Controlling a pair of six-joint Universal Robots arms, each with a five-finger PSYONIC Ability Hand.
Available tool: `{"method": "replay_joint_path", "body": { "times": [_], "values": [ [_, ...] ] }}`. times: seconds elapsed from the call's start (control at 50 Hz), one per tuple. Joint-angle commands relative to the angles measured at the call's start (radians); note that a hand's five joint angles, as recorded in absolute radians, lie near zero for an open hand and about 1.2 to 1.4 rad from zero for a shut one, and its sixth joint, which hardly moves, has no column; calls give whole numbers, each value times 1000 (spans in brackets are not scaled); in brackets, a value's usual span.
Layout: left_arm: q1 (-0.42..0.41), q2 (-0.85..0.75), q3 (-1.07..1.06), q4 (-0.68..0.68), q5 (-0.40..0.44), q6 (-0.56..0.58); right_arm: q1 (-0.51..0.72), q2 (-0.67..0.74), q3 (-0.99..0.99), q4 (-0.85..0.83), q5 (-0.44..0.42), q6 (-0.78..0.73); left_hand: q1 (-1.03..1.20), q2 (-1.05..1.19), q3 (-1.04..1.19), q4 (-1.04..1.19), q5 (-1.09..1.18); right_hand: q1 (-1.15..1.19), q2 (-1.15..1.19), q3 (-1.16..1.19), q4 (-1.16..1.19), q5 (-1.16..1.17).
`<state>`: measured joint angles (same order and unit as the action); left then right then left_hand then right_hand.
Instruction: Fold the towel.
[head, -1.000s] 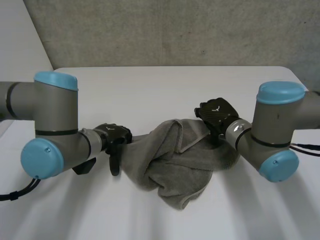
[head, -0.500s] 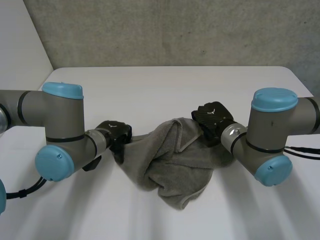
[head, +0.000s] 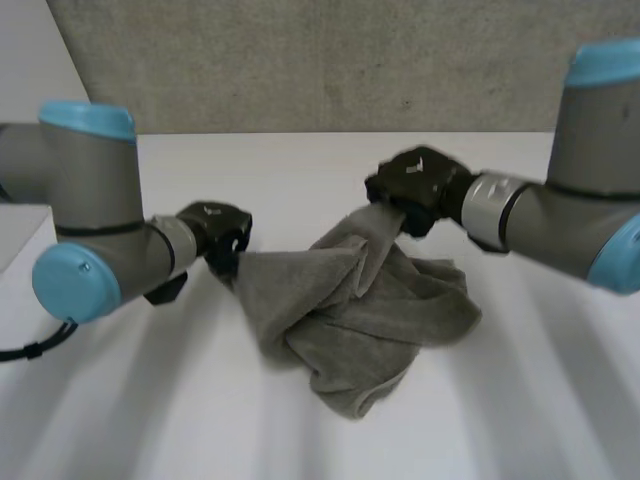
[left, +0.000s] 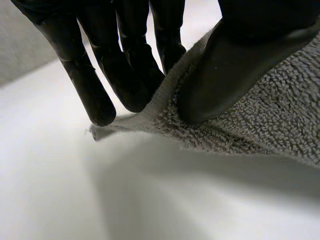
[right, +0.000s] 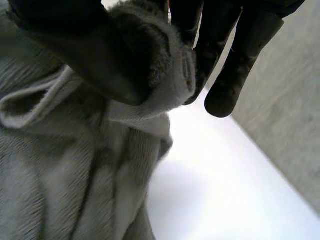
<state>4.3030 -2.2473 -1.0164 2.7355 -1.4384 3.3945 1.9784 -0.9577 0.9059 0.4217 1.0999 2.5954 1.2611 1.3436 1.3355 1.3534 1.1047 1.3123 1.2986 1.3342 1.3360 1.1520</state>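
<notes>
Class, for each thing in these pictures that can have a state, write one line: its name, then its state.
towel: crumpled, not folded, held up at two places, its bulk on the table.
left hand: shut on the towel's edge, thumb against fingers.
right hand: shut on a bunched part of the towel.

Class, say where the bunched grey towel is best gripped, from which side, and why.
At its outer hems, one from each side. The towel is heaped in the middle; the left hand and right hand pinch edges that stick out.
</notes>
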Motion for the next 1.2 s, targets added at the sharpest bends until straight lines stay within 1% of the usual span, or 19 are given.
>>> {"method": "replay_joint_path", "body": {
  "times": [0.02,0.04,0.06,0.1,0.12,0.14,0.22,0.3,0.44,0.68,0.72,0.76,0.82,0.86,0.94,1.14,1.16,1.18,1.2],
  "values": [
    [26,-58,253,25,0,72,-6,114,-386,112,-17,-23,135,53,61,43,117,84,98,62,60,70],
    [27,-102,359,71,-4,87,-7,167,-530,103,7,-18,135,53,61,43,117,84,98,62,60,70],
    [27,-103,360,72,-4,88,-7,168,-532,103,8,-18,135,53,61,43,117,84,98,62,60,70],
    [29,-143,483,132,-8,91,-9,308,-887,-7,133,-14,135,53,61,43,117,84,98,62,60,70],
    [29,-179,609,201,-11,82,-9,309,-889,-8,133,-14,135,53,61,43,117,84,98,62,60,70],
    [29,-202,716,286,-13,68,-9,353,-1026,-129,211,-8,135,53,61,43,117,84,98,62,60,70],
    [29,-206,826,464,-16,8,13,353,-1122,-362,328,17,135,53,61,43,117,84,98,62,60,70],
    [29,-111,788,634,-46,-122,45,239,-1011,-403,312,48,135,53,61,43,117,84,98,62,60,70],
    [67,3,547,653,-50,-215,25,160,-780,-373,229,63,135,53,61,43,117,84,98,62,60,70],
    [248,124,-172,659,-13,-207,-55,205,-522,117,37,26,135,53,61,43,117,84,98,62,60,70],
    [259,124,-248,661,12,-204,-69,206,-447,169,26,2,135,53,61,43,117,84,98,62,60,70],
    [268,123,-379,661,62,-187,-87,186,-179,221,23,-102,135,53,61,43,117,84,98,62,60,70],
    [273,124,-493,675,114,-144,-92,165,-87,209,21,-130,135,53,61,43,117,84,98,62,60,70],
    [281,126,-533,684,128,-118,-107,69,125,122,21,-136,135,53,61,43,117,84,98,62,60,70],
    [299,156,-611,690,130,-55,-162,-99,312,-22,21,-49,135,53,61,43,117,84,98,62,60,70],
    [288,308,-735,690,124,-44,-279,-289,490,-141,32,101,135,53,61,43,117,84,98,62,60,70],
    [285,331,-757,691,125,-46,-297,-315,511,-170,37,101,11,-72,-64,-82,-8,84,98,62,60,70],
    [281,351,-777,693,125,-46,-297,-316,511,-170,37,101,-278,-361,-353,-371,-297,84,98,62,60,70],
    [281,351,-777,693,125,-46,-315,-331,531,-197,37,104,-281,-364,-356,-374,-299,84,98,62,60,70]
  ]
}}
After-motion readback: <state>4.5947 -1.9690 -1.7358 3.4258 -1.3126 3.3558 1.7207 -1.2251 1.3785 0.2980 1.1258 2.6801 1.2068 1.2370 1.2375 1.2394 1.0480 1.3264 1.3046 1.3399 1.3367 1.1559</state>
